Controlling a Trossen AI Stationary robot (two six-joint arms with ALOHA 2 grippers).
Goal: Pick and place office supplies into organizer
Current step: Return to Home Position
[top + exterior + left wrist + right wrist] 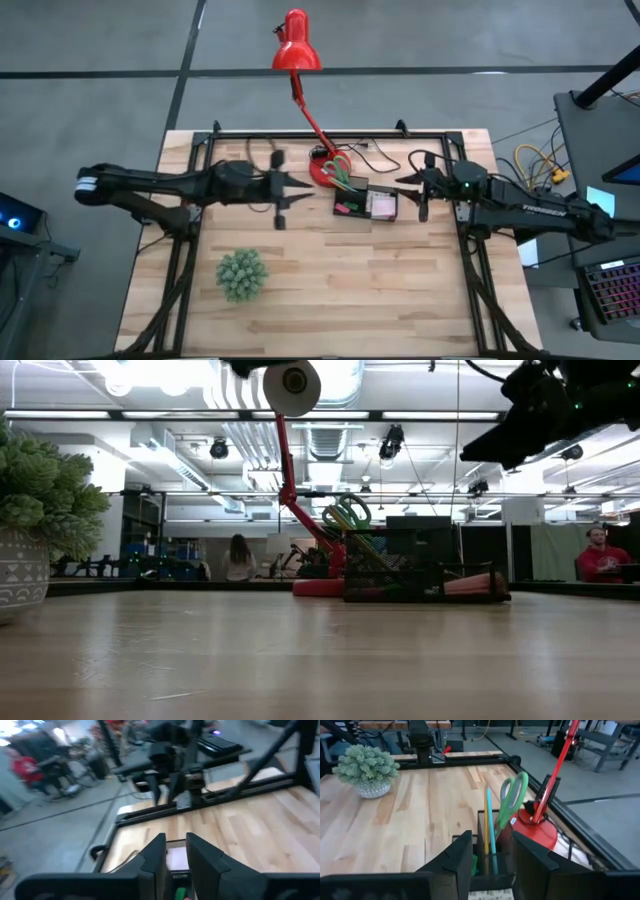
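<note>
Left pincer [300, 187] and right pincer [405, 185] flank the organizer [420, 585], parted, empty; stiff, light scissors [514, 795] probably grip best at the handles.

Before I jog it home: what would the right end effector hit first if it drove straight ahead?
Likely the organizer, or the upright pencil and teal pen in it, dead ahead of the right end effector. It rides well above the table.
</note>
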